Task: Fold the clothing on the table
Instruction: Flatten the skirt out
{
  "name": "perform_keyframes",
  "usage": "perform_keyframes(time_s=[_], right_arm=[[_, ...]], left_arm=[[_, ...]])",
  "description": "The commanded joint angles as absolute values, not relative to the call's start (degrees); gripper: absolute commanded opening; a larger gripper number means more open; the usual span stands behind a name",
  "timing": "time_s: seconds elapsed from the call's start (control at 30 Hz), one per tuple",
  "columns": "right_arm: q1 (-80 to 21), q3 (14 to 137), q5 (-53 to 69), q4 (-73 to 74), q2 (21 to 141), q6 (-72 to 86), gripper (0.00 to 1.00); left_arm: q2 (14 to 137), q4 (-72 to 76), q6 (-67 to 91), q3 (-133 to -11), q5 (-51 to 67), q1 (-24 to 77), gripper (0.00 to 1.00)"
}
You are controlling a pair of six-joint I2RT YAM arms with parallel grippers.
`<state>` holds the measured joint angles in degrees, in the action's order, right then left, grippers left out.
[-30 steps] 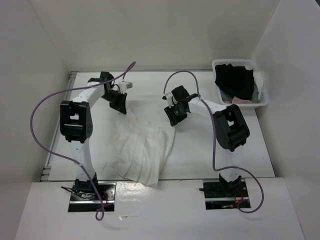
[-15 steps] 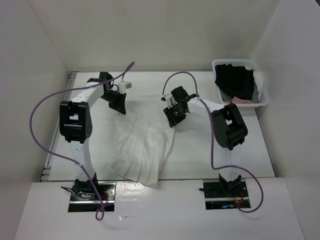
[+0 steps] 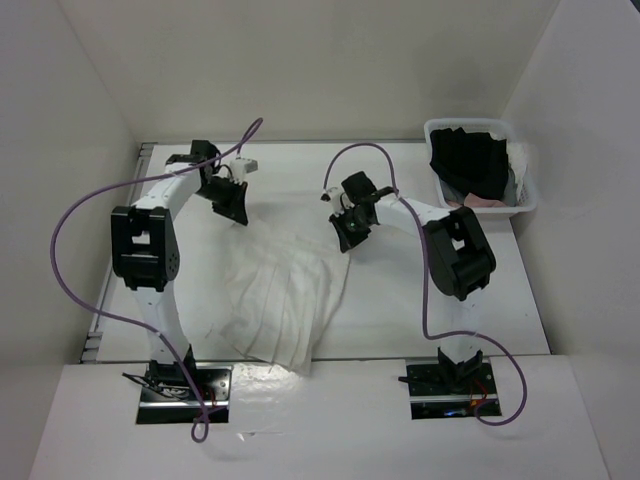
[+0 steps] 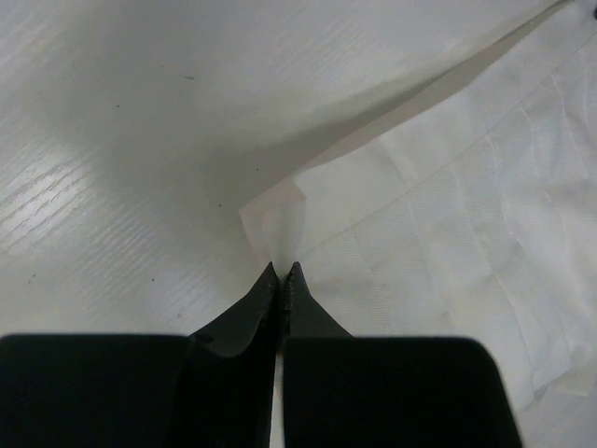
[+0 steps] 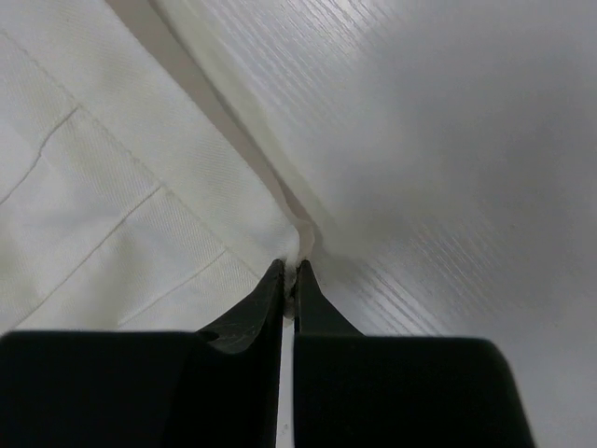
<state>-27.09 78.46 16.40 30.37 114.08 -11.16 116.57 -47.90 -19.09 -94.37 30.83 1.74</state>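
Right hand (image 5: 289, 266) shuts on the clothing (image 3: 285, 300) corner as the left arm swings outward

Since a second ago the right hand has gone from half apart to pinched together on the far right corner of the clothing, and the left arm has swung a little outward and away. The left hand (image 4: 282, 269) is clamped on the far left corner, its fingertips tight together with a fold of fabric between them. The white pleated clothing lies in the middle of the worktop (image 3: 400, 310), its far edge drawn between the two hands and its near hem spread toward the arm bases. A clear bin (image 3: 522, 196) stands at the far right corner, well apart from the clothing, holding a black garment (image 3: 470, 160) and a pink cloth (image 3: 480, 201). Purple cables (image 3: 72, 215) loop over both arms. A grey rail (image 3: 100, 320) runs along the worktop's left edge.
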Motion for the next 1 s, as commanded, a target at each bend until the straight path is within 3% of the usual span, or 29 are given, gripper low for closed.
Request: perform_keyframes(time_s=[0.0,0.27,0.57,0.97], right_arm=[[-26.8,81.4,14.2,33.3,106.4,-11.5,0.00],[-26.8,88.9,8.4,36.3,94.0,-10.8,0.00],[-26.8,95.0,6.2,39.6,85.6,-10.8,0.00],[-26.8,99.4,8.8,42.3,81.2,-10.3,0.00]], left_arm=[[109.4,-47.1,-18.3,-96.0,31.2,-0.5,0.00],[98.5,-46.4,-12.4,-100.2,24.7,-1.8,0.00],[77.5,-35.5,-5.4,-96.1,16.8,0.3,0.00],[71.7,-38.2,-3.6,-94.8,25.7,1.3,0.00]])
